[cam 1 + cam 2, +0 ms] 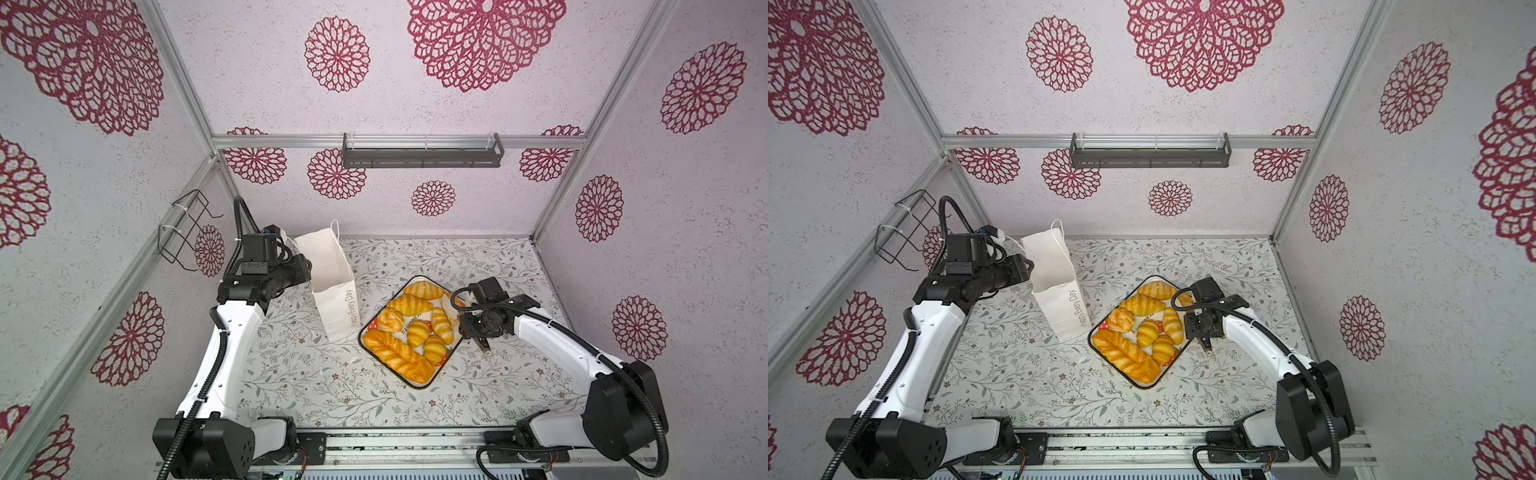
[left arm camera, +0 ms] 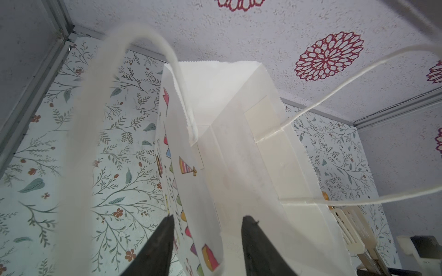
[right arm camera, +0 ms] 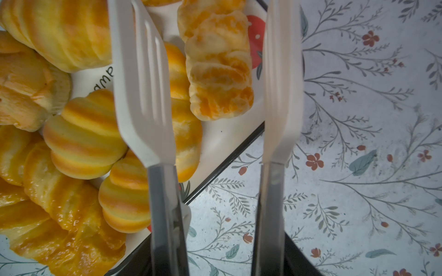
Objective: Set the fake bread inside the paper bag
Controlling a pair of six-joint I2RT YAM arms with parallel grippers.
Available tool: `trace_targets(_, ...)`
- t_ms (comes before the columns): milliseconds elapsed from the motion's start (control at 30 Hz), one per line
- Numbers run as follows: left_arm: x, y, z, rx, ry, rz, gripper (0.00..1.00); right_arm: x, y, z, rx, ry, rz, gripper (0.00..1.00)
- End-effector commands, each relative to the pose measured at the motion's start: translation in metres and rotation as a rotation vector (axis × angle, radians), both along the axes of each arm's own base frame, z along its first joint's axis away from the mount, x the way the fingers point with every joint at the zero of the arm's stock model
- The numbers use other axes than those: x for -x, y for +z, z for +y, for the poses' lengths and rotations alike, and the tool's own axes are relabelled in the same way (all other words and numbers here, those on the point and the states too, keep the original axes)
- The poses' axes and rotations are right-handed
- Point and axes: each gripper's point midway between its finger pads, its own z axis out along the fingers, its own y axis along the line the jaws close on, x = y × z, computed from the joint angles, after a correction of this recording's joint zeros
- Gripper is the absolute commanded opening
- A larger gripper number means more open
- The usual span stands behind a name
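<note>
Trouble looks likeliest at the paper bag [image 1: 332, 311], which stands upright on the table [image 1: 332, 395], just left of the tray [image 1: 417, 386]. It is tall and light, and nothing pins it. A knock from an arm, or a pastry dropped against its wall, could tip it or fold its mouth shut. One cord handle [image 2: 81, 143] loops across the left wrist view, so it could snag if that arm pulls away. On the right, the tongs [image 3: 143, 95] straddle the tray's right rim, one blade over the fake bread [image 1: 415, 328] and one out over the table. Closed there, they would bite the rim or shove the tray rather than take a roll. The pastries are glossy and rounded, so a shallow pinch may let one slip out short of the bag.

The left gripper [image 2: 209, 217] sits at the bag's left rim with its jaws moderately apart, one finger outside the wall and one inside. The paper runs between them and looks unpinched. The right gripper [image 3: 220, 260] is clamped on the tongs' steel handles, and the tongs gape open, holding no bread. All the bread in view lies on the tray.
</note>
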Motion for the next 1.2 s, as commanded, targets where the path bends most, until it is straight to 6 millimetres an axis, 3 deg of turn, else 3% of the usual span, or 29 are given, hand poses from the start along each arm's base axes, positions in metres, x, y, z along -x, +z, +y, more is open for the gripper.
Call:
trace_targets(0,0.003,0.004,0.007,-0.022,0.020,-0.017,0.49,-0.012,0.009,0.002,0.004,0.005,-0.048,0.49)
trace_targets(500,0.002,0.003,0.008,-0.023,0.016,-0.015,0.34,-0.020,-0.004,0.002,0.031,0.009,-0.027,0.50)
trace_targets(933,0.001,0.002,0.007,-0.022,0.012,-0.014,0.30,-0.023,-0.009,-0.002,0.023,-0.002,-0.018,0.46)
trace_targets(1167,0.000,0.003,0.005,-0.011,0.007,-0.015,0.17,-0.023,-0.001,-0.006,0.028,-0.018,-0.044,0.36)
